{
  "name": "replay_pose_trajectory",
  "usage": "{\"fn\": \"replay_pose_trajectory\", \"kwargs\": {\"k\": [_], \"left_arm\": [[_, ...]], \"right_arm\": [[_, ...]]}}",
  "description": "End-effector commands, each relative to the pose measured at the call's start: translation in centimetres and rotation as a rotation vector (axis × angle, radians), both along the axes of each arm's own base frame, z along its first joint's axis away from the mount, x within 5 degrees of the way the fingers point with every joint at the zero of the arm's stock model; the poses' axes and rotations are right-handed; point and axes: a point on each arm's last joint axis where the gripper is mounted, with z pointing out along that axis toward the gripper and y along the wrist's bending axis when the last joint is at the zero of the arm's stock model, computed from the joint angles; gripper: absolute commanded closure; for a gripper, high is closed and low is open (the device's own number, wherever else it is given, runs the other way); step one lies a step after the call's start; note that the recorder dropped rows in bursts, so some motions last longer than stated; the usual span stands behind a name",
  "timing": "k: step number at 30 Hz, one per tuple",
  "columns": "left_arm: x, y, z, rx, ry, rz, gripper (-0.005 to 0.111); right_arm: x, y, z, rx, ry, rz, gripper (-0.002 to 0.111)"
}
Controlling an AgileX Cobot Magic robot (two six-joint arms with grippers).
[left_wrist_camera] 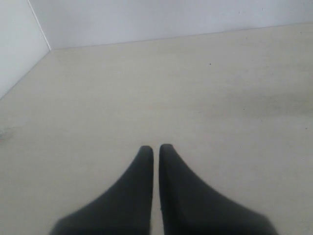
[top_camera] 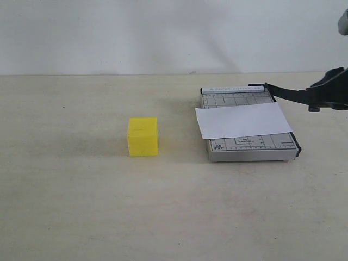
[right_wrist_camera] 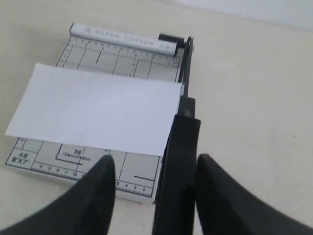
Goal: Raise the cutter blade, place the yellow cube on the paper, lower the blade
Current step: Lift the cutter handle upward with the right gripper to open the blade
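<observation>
- The left gripper [left_wrist_camera: 155,149] hangs over bare table [left_wrist_camera: 220,98]. Its two dark fingers [left_wrist_camera: 137,196] are pressed almost together, with only a thin slit between them and nothing in it.
- In the exterior view, the nearest stretch of the pale table holds nothing but its own faint scuffs.
- The yellow cube [top_camera: 142,136] sits flat on the table, at about 9 o'clock from the cutter and well apart from it. No gripper touches it.
- The grey cutter base [top_camera: 255,147] lies at about 3 o'clock from the cube. Printed ruler lines and size marks show along its near edge.
- The paper [top_camera: 242,120] lies across the middle of the base, slightly skewed. It overhangs the base's 9 o'clock edge and leaves grey strips bare at 6 and 12 o'clock.
- The cutter blade [top_camera: 288,93] is lifted off the base. From its hinge at the base's 1 o'clock corner it slants out toward 3 o'clock, clear of the paper.
- The right gripper [right_wrist_camera: 155,161] straddles the thick handle end of the blade. Its jaws stand apart, with one finger [right_wrist_camera: 230,205] right against the handle. A clear gap shows between the handle and the other finger, so the jaws are not clamped.
- A pale bar [right_wrist_camera: 122,38] printed "PAPER CUTTER" runs along the far edge of the base.
- A plain white wall [top_camera: 163,32] rises behind the table at 12 o'clock.
</observation>
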Motion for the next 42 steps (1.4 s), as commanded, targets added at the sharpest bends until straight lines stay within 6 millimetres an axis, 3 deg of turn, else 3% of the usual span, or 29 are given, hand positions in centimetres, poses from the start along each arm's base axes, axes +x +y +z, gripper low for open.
{"fn": "replay_pose_trajectory", "kwargs": {"k": [1,9,15,21,35,37,40,42], "left_arm": [[0.0,0.0,-0.1,0.005,-0.005,0.002,0.102],[0.0,0.0,-0.1,0.005,-0.005,0.002,0.102],[0.0,0.0,-0.1,0.005,-0.005,0.002,0.102],[0.0,0.0,-0.1,0.005,-0.005,0.002,0.102],[0.0,0.0,-0.1,0.005,-0.005,0.002,0.102],[0.0,0.0,-0.1,0.005,-0.005,0.002,0.102],[0.0,0.0,-0.1,0.005,-0.005,0.002,0.102],[0.0,0.0,-0.1,0.005,-0.005,0.002,0.102]], "right_arm": [[-4.9,-0.4,-0.6,0.033,-0.107,-0.046,0.068],[-13.3,-1.1,-1.8,0.2,-0.289,-0.14,0.068],[-16.3,-1.2,-2.1,0.343,-0.384,-0.171,0.068],[-16.8,-1.2,-3.9,0.382,-0.347,-0.198,0.068],[-16.6,-1.6,-3.6,0.419,-0.381,-0.251,0.068],[-16.6,-1.6,-3.6,0.387,-0.385,-0.235,0.076],[-16.7,-1.5,-3.7,0.339,-0.383,-0.203,0.108],[-16.7,-1.5,-3.7,0.341,-0.381,-0.203,0.109]]}}
